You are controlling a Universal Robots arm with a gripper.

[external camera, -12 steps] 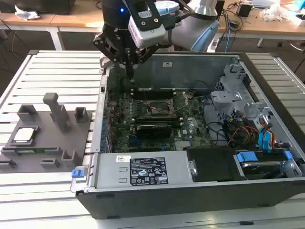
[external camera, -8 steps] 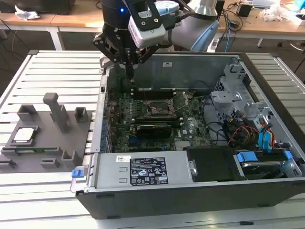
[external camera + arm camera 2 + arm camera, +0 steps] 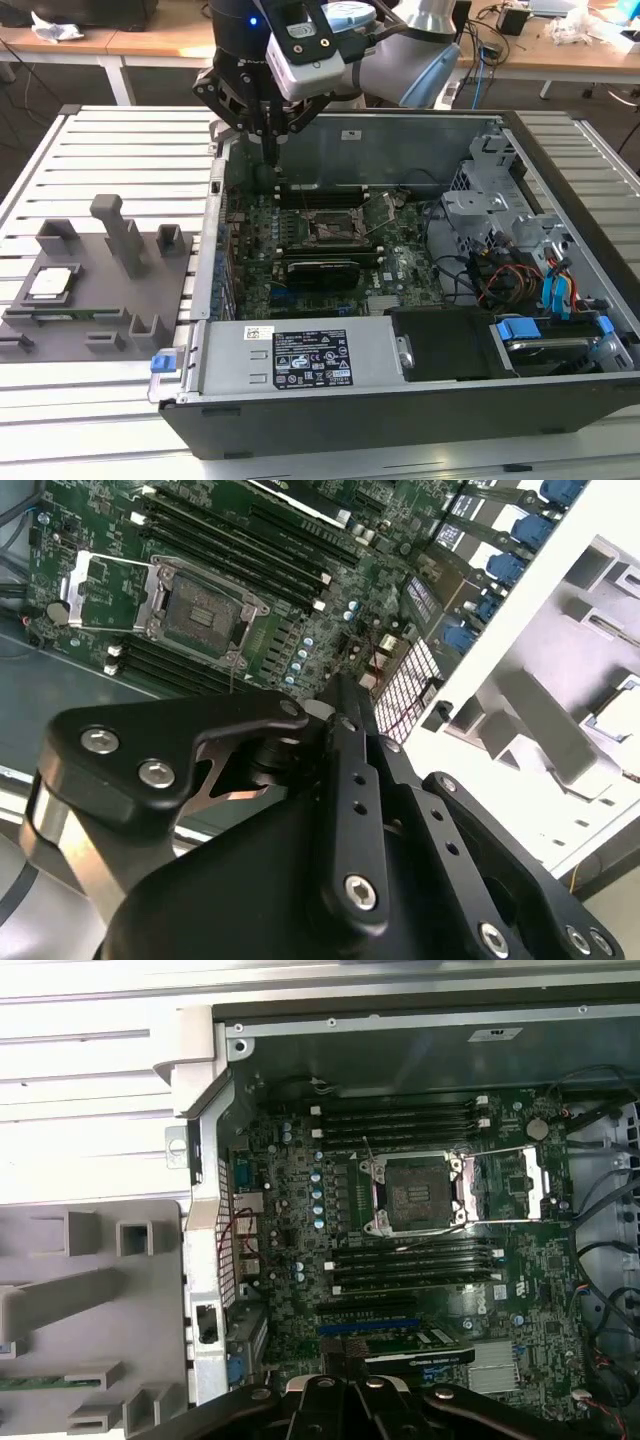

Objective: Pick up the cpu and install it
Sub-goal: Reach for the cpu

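The cpu (image 3: 50, 283), a small silver square with a pale border, lies on the grey fixture tray (image 3: 110, 305) at the exterior view's left, outside the computer case. In the second wrist view the cpu (image 3: 612, 715) sits at the frame's edge on that tray. My gripper (image 3: 272, 158) hangs over the case's back corner nearest the tray, well away from the chip, fingers pressed together and holding nothing. Its fingertips (image 3: 335, 1355) point at the motherboard. The dark socket (image 3: 330, 228) (image 3: 413, 1192) (image 3: 205, 610) stands open with its metal plate (image 3: 510, 1180) flipped aside.
The open computer case (image 3: 300, 420) lies on a slatted white table (image 3: 120, 150). A black expansion card (image 3: 320, 270) sits just in front of the socket. Drive cages and cables (image 3: 520, 270) crowd the exterior view's right. Upright grey posts (image 3: 120, 235) rise from the fixture tray.
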